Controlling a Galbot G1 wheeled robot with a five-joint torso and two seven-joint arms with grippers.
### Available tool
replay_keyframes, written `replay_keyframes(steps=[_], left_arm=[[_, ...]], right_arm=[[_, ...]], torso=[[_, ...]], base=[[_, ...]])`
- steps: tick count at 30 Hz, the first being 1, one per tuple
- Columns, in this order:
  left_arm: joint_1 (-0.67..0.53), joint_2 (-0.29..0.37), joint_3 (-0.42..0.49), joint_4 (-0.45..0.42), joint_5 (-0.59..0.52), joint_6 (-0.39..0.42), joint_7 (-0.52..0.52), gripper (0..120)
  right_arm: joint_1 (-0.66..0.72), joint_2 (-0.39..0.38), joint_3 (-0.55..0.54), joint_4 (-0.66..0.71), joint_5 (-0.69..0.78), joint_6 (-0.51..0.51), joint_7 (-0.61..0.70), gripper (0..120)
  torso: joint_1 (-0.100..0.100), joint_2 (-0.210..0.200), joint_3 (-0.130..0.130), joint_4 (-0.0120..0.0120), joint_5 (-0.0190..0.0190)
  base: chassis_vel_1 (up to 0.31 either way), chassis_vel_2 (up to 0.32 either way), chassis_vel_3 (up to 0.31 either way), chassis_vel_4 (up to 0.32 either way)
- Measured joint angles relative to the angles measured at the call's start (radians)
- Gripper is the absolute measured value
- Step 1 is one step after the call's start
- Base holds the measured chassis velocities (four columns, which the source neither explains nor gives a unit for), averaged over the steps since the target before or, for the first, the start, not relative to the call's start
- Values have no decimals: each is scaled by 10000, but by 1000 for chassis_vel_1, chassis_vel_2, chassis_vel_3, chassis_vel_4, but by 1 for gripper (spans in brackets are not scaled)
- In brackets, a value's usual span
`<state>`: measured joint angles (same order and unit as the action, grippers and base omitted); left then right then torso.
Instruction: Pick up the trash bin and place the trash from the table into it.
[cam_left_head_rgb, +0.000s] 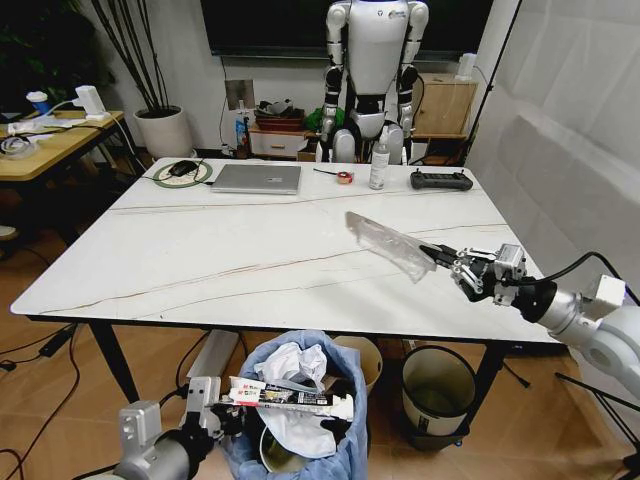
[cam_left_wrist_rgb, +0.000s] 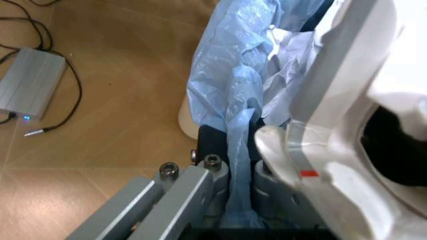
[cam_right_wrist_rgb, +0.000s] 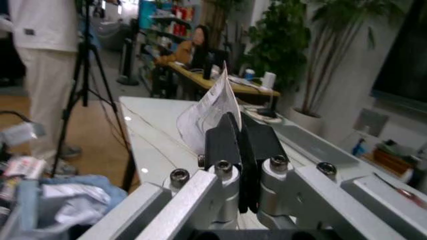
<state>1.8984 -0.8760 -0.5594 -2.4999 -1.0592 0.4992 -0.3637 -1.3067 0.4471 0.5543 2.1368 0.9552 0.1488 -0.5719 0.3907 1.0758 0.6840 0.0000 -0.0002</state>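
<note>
Pinching the blue liner at the rim, the left gripper (cam_left_head_rgb: 222, 415) holds the bin (cam_left_head_rgb: 345, 455) below the table's (cam_left_head_rgb: 200, 250) near edge, already stuffed with tissues (cam_left_head_rgb: 290, 362) and a long wrapper (cam_left_head_rgb: 290, 398) (lying across the top). The right gripper (cam_left_head_rgb: 447, 259) hovers over the table's right side, its fingers (cam_right_wrist_rgb: 223, 145) clamped on a clear plastic wrapper (cam_left_head_rgb: 390, 243).

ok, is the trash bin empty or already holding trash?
Holding trash. The trash bin, gripped at its bag rim by the left gripper, shows crumpled white paper and a printed wrapper on top.
</note>
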Motion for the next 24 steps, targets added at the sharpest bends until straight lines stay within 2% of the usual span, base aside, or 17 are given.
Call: replay_keyframes(steps=[5,15,18,24], left_arm=[[12,-87,-4,0,60,-32,6,0],[8,-82,-57,0,-90,-35,14,0],[7,-40,-96,0,-119,-35,14,0],[6,-40,-109,0,-135,-32,15,0]], right_arm=[[12,-318,-162,833,312,-52,-194,0],[-517,-327,-4,1796,-825,271,-496,0],[-950,-401,-76,2052,-567,208,-431,0],[-1531,-537,-882,2325,439,-326,159,0]], torso=[[0,0,0,0,-1],[0,0,0,0,1],[0,0,0,-2,2],[0,0,0,-1,2]], base=[[0,0,0,0],[0,0,0,0],[0,0,0,0],[0,0,0,0]])
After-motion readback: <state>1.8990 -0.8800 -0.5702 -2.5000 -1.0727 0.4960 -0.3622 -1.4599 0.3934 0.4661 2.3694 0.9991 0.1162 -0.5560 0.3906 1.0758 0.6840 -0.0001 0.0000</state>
